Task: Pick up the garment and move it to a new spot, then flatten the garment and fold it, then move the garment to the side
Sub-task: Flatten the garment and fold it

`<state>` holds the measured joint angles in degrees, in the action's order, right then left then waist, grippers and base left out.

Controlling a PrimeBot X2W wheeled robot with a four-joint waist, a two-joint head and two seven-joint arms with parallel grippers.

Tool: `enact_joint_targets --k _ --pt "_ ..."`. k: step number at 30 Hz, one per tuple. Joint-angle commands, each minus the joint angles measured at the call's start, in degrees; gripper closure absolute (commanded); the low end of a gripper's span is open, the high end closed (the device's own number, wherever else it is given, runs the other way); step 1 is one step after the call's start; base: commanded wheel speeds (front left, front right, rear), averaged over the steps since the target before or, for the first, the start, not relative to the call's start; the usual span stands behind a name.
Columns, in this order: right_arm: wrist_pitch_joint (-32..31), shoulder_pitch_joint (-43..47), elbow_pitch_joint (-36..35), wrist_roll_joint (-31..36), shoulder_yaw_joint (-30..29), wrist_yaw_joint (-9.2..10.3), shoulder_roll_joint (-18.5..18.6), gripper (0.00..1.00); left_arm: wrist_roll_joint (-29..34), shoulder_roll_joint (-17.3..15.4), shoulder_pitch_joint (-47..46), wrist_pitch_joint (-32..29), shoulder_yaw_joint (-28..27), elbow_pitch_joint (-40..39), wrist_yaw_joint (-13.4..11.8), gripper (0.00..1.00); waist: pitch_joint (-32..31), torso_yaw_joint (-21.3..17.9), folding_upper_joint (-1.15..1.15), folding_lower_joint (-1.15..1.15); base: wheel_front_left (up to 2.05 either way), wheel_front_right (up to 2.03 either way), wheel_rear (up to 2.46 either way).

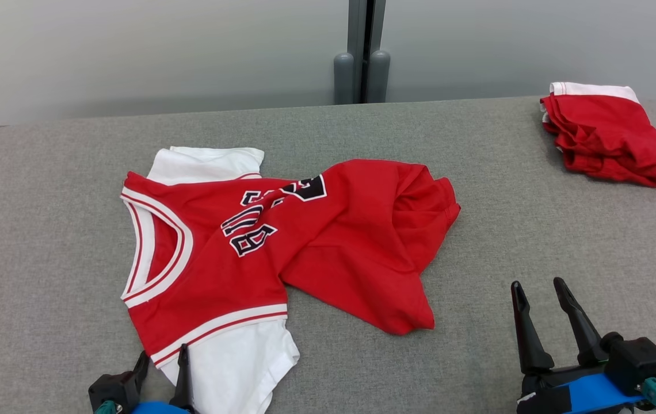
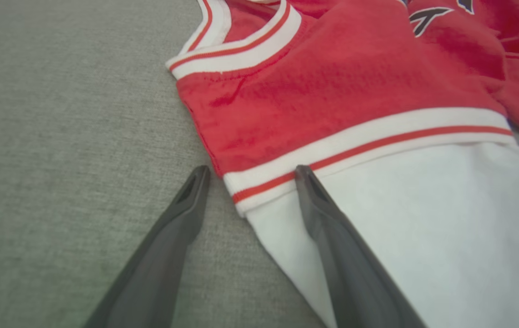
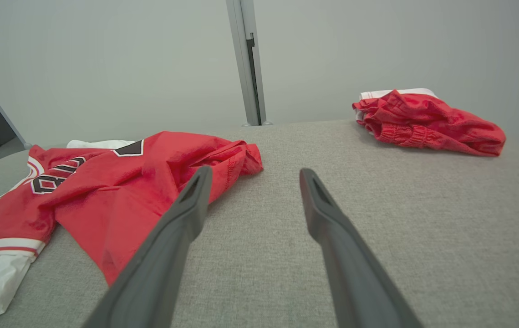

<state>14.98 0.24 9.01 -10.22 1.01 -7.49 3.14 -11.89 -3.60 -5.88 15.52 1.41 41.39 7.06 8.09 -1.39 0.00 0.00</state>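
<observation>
Mid-table, the jersey (image 1: 334, 241) lies crumpled on the grey table (image 1: 46, 259), red with white trim and black letters on its chest. Its collar points toward the table's left side. Its lower half is bunched and folded over toward the table's right side. One white sleeve (image 1: 236, 362) spills toward the table's near edge. A second white sleeve pokes out on the far side.

At the table's near edge, on the left, my left gripper (image 1: 164, 349) sits low with its fingers spread apart and a corner of the jersey's striped band between them. From my left wrist I see the gripper (image 2: 251, 169) straddling the edge of the jersey (image 2: 332, 82). One finger (image 2: 168, 237) is over bare table just beside the striped band. The other finger is over the sleeve (image 2: 423, 218), its tip at the band. Whether either finger touches the cloth I cannot tell.

Also at the near edge, on the right, my right gripper (image 1: 536, 283) is held wide and empty. From that wrist, the gripper (image 3: 255, 169) points across bare table, with the jersey (image 3: 118, 182) just to its left.

At the table's far right corner, folded red shorts (image 1: 610, 138) with a white band rest well apart from the jersey. They show from my right wrist too (image 3: 428, 123).
</observation>
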Motion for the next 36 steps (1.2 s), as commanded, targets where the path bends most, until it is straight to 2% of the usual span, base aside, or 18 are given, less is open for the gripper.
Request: enact_joint_targets --k 1,2,3,12,20,27,28,29,30,31,36 --pt "0.29 -0.37 0.06 -0.44 -0.17 -0.02 -0.02 0.00 -0.22 0.33 -0.15 -0.69 0.70 1.41 0.16 0.45 -0.08 0.06 0.00 0.00 0.00 0.00 0.00" --pt "0.29 -0.27 0.01 -0.47 -0.18 -0.02 -0.03 0.00 -0.40 0.40 -0.48 -0.69 0.83 1.39 0.22 0.93 -0.14 0.15 0.00 0.00 0.00 0.00 0.00" --pt "0.29 -0.12 -0.06 -0.49 -0.24 -0.01 -0.04 0.00 -0.68 0.43 -0.69 -0.68 0.82 1.24 0.28 1.00 -0.22 0.29 0.00 0.00 0.00 0.00 0.00" --pt "0.29 1.34 0.37 -0.59 -0.57 -0.01 -0.07 0.00 -1.85 -0.80 1.53 -0.40 -3.82 -4.80 0.12 1.00 -1.79 2.02 0.00 0.00 0.00 0.00 0.00" --pt "0.29 2.44 1.32 -0.75 -1.17 -0.01 0.16 0.00 -1.88 -3.29 5.40 -0.39 -8.52 -10.71 -1.69 1.00 -2.94 3.53 0.00 0.00 0.00 0.00 0.00" --pt "0.29 2.67 2.30 -0.84 -1.19 -0.01 0.54 0.00 -2.14 -4.81 6.74 -0.57 -10.20 -10.51 -3.28 1.00 -3.45 3.46 0.00 0.00 0.00 0.00 0.00" --pt "0.29 2.70 2.38 -0.86 -1.15 -0.01 0.54 0.00 -2.04 -4.60 6.79 -0.54 -9.98 -10.58 -3.52 0.90 -3.52 3.40 0.00 0.00 0.00 0.00 0.00" --pt "0.29 2.75 2.50 -0.89 -1.10 -0.02 0.53 0.00 -1.87 -4.38 6.91 -0.58 -9.66 -10.69 -3.71 0.53 -3.59 3.35 0.00 0.00 0.00 0.00 0.00" --pt "0.29 2.82 2.58 -0.91 -1.04 -0.02 0.52 0.00 -1.75 -4.38 6.90 -0.58 -9.41 -10.72 -3.60 0.05 -3.63 3.31 0.00 0.00 0.00 0.00 0.00" --pt "0.29 2.86 2.64 -0.96 -1.01 -0.02 0.53 0.00 -1.74 -4.52 6.75 -0.52 -9.41 -11.09 -3.51 0.00 -3.65 3.28 0.00 0.00 0.00 0.00 0.00" --pt "0.29 3.07 2.86 -1.03 -0.92 -0.01 0.55 0.00 -0.62 -3.63 6.89 -0.29 -10.28 -17.14 -4.18 0.00 -3.81 3.65 0.00 0.00 0.00 0.00 0.00"
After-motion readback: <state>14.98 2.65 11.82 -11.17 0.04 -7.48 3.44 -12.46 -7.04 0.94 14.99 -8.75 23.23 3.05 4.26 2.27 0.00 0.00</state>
